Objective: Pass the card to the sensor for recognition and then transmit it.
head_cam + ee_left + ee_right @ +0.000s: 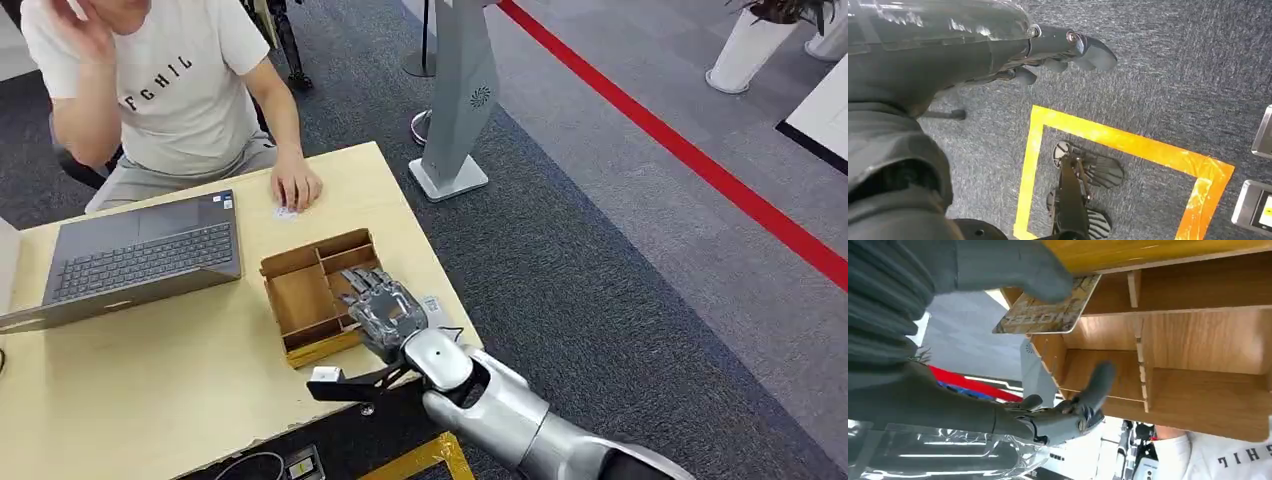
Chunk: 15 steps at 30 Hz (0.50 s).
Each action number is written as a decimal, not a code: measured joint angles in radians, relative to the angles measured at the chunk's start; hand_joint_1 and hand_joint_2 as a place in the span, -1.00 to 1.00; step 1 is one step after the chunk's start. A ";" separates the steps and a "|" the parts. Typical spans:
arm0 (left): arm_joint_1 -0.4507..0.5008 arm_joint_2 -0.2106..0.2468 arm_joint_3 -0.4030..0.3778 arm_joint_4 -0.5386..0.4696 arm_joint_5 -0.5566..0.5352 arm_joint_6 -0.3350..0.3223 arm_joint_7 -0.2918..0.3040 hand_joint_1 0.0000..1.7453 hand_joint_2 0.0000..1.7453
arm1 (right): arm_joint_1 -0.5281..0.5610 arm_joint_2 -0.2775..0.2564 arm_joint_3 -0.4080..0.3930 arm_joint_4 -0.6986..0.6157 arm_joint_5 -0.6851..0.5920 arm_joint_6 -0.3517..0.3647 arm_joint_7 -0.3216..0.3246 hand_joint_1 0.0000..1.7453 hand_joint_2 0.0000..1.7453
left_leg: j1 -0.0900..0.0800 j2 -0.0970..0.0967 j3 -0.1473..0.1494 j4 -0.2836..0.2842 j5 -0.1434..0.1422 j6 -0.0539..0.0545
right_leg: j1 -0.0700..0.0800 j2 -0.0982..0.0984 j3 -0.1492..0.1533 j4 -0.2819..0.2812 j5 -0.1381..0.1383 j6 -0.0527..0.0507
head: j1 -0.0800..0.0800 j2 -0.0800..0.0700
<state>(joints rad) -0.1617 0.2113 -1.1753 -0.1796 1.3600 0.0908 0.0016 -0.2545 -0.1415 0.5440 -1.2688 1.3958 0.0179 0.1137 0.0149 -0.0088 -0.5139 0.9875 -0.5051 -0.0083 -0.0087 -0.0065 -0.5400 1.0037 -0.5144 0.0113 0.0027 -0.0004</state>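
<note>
- Card [1048, 310]: patterned, pinched under the right hand's [385, 308] thumb, over the wooden divided tray [300, 300], centre frame.
- Left hand [1068, 52]: fingers nearly straight, holding nothing, above carpet.

Right arm [520, 415] stretched forward, right hand [385, 308] palm down, thumb [1013, 270] pressing onto card [1048, 310], other fingers [1093, 385] spread loose. Left hand [1058, 50] hanging low, fingers nearly straight, nothing held.
</note>
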 joint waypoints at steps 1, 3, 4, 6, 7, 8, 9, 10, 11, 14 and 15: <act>0.000 0.002 0.000 0.000 0.000 0.000 0.000 -1.00 -1.00 | -0.002 0.000 -0.001 0.006 0.001 0.000 0.000 1.00 1.00 | 0.000 0.000 0.000 0.000 0.000 0.000 | 0.000 0.000 0.000 0.000 0.000 0.000 | 0.000 0.000; 0.000 0.002 0.000 0.000 -0.002 0.000 0.000 -1.00 -1.00 | -0.004 -0.001 -0.004 0.016 0.002 -0.002 -0.001 1.00 1.00 | 0.000 0.000 0.000 0.000 0.000 0.000 | 0.000 0.000 0.000 0.000 0.000 0.000 | 0.000 0.000; 0.000 0.003 0.000 0.000 -0.002 0.000 0.000 -1.00 -1.00 | -0.004 -0.001 -0.006 0.020 0.002 -0.002 -0.002 1.00 1.00 | 0.000 0.000 0.000 0.000 0.000 0.000 | 0.000 0.000 0.000 0.000 0.000 0.000 | 0.000 0.000; 0.000 0.005 0.000 0.000 -0.002 0.000 0.000 -1.00 -1.00 | -0.007 -0.002 -0.007 0.029 0.003 -0.004 -0.002 1.00 1.00 | 0.000 0.000 0.000 0.000 0.000 0.000 | 0.000 0.000 0.000 0.000 0.000 0.000 | 0.000 0.000; 0.000 0.005 0.000 0.000 -0.002 0.000 0.000 -1.00 -1.00 | -0.009 -0.002 -0.007 0.032 0.003 -0.005 -0.002 1.00 1.00 | 0.000 0.000 0.000 0.000 0.000 0.000 | 0.000 0.000 0.000 0.000 0.000 0.000 | 0.000 0.000; 0.000 0.005 0.000 0.000 -0.002 0.000 0.000 -1.00 -1.00 | -0.009 -0.002 -0.007 0.036 0.003 -0.006 -0.002 1.00 1.00 | 0.000 0.000 0.000 0.000 0.000 0.000 | 0.000 0.000 0.000 0.000 0.000 0.000 | 0.000 0.000; 0.000 0.006 0.000 0.000 -0.002 0.000 0.000 -1.00 -1.00 | -0.009 -0.002 -0.007 0.039 0.003 -0.006 -0.002 1.00 1.00 | 0.000 0.000 0.000 0.000 0.000 0.000 | 0.000 0.000 0.000 0.000 0.000 0.000 | 0.000 0.000; 0.000 0.006 0.000 0.000 -0.002 0.000 0.000 -1.00 -1.00 | -0.009 -0.002 -0.008 0.042 0.002 -0.007 -0.003 1.00 1.00 | 0.000 0.000 0.000 0.000 0.000 0.000 | 0.000 0.000 0.000 0.000 0.000 0.000 | 0.000 0.000; 0.000 0.007 0.000 0.000 -0.002 0.000 -0.001 -1.00 -1.00 | -0.009 -0.002 -0.008 0.045 0.002 -0.008 -0.003 1.00 1.00 | 0.000 0.000 0.000 0.000 0.000 0.000 | 0.000 0.000 0.000 0.000 0.000 0.000 | 0.000 0.000; 0.000 0.008 0.000 0.000 -0.002 0.000 -0.002 -1.00 -1.00 | -0.010 -0.002 -0.009 0.055 0.001 -0.010 -0.006 1.00 1.00 | 0.000 0.000 0.000 0.000 0.000 0.000 | 0.000 0.000 0.000 0.000 0.000 0.000 | 0.000 0.000; 0.000 0.008 0.000 0.000 -0.002 0.000 -0.002 -1.00 -1.00 | -0.010 -0.002 -0.010 0.058 -0.001 -0.011 -0.007 1.00 1.00 | 0.000 0.000 0.000 0.000 0.000 0.000 | 0.000 0.000 0.000 0.000 0.000 0.000 | 0.000 0.000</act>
<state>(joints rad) -0.1620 0.2190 -1.1753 -0.1793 1.3577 0.0904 0.0000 -0.2649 -0.1431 0.5344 -1.2108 1.3950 0.0065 0.1068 0.0148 -0.0088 -0.5137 0.9875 -0.5051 -0.0083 -0.0087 -0.0063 -0.5400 1.0037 -0.5145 0.0113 0.0027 -0.0004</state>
